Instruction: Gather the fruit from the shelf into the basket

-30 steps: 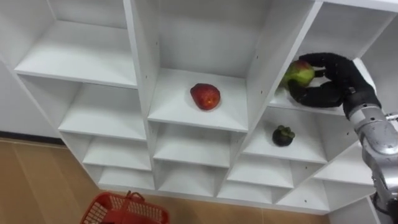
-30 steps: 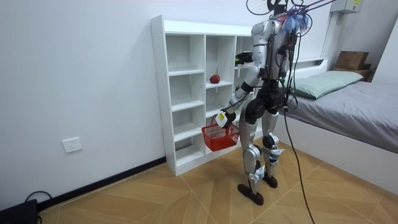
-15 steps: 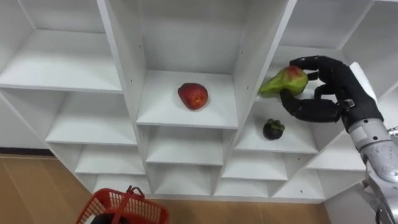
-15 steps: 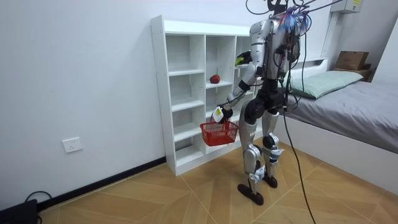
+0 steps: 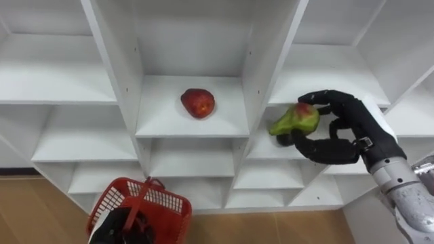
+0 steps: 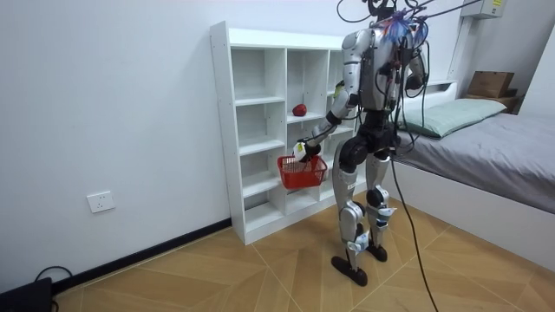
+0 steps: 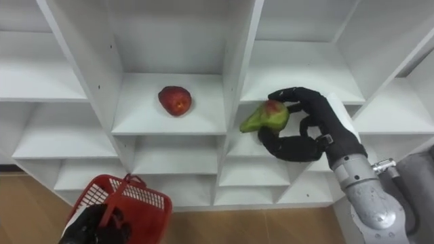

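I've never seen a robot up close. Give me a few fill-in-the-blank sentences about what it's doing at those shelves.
1. The right robot hand is curled round a pear-shaped fruit that is mostly ___.
2. The left robot hand holds the handle of a basket coloured ___.
3. The round red fruit lies on a shelf, to the held fruit's ___.
Missing words: green; red; left.

Both eye views face the closet (image 5: 159,122) close up; the room view shows it from afar
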Motion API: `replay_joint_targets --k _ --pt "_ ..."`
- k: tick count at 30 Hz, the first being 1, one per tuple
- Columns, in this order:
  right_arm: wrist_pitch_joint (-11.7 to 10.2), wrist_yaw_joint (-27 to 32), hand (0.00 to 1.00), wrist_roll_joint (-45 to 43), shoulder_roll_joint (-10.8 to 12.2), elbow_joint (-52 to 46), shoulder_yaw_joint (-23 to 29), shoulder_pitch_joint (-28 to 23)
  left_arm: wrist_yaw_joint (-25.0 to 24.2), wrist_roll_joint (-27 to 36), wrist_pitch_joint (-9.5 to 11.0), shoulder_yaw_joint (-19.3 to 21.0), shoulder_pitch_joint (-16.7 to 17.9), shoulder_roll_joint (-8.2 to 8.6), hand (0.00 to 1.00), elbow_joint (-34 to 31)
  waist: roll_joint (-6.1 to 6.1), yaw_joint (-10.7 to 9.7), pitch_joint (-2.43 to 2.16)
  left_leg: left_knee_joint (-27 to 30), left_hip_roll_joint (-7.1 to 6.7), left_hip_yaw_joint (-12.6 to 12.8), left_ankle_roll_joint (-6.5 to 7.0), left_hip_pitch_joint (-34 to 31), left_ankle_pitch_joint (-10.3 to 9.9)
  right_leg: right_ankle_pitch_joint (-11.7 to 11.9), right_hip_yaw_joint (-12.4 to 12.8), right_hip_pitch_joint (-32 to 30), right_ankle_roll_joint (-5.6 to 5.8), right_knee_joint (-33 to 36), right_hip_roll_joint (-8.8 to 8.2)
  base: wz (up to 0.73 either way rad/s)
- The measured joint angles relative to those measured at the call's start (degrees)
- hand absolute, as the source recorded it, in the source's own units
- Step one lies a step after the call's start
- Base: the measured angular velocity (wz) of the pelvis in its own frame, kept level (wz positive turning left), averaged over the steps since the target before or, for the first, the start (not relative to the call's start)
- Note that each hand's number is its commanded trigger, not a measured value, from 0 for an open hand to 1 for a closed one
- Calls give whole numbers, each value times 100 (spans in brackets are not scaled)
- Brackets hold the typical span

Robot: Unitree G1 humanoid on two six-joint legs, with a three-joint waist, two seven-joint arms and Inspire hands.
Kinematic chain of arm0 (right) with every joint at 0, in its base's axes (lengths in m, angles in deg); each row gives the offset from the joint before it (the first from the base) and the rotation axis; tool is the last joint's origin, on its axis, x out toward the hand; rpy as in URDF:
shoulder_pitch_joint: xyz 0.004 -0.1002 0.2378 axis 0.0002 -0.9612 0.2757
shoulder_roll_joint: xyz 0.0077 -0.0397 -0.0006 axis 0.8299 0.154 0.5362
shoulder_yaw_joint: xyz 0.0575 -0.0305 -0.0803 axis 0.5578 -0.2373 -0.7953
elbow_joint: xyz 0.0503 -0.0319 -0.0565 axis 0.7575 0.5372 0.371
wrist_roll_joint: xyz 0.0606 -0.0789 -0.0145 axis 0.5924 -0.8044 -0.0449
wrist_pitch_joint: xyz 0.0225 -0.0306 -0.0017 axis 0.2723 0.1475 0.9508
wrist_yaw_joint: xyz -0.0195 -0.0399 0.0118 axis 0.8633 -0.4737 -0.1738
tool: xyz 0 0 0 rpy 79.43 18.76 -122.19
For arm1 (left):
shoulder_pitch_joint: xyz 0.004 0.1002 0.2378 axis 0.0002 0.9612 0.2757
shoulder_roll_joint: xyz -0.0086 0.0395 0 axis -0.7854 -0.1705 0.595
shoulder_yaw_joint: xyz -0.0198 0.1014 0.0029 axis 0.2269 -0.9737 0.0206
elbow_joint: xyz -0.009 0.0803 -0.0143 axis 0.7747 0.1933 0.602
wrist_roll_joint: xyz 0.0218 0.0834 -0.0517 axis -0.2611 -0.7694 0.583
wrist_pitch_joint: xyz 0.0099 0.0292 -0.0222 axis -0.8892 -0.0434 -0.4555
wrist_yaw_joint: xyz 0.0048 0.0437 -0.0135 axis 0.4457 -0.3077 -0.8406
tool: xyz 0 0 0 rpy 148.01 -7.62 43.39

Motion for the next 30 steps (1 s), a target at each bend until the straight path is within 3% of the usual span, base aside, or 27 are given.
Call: replay_joint_targets --k 6,12,15,22,30 --pt "0 5 100 -100 77 -368 4 -280 24 27 0 -6 -29 1 100 -16 -24 -8 -11 5 9 33 1 -25 -3 17 21 -56 -10 27 7 -3" --pt "0 -2 100 -259 94 -370 -37 -309 152 33 1 -106 -165 -12 100 -26 51 10 32 10 13 42 1 -58 -4 17 24 -149 -11 104 5 -1" --pt "0 -51 100 -313 131 -368 -134 -310 180 29 7 -263 -323 -27 100 -24 72 22 28 38 10 38 2 -154 -2 20 23 -222 -14 105 0 0" --pt "0 -45 100 -711 551 -308 -439 -298 246 31 14 -519 -588 156 100 -276 96 70 13 207 32 43 2 -483 -2 76 -59 -453 -37 104 -13 3" --pt "-37 146 100 -758 692 555 -596 197 5 154 145 -681 -590 213 100 -634 230 93 4 354 67 65 2 -830 1 85 -77 -829 -50 283 -71 -1"
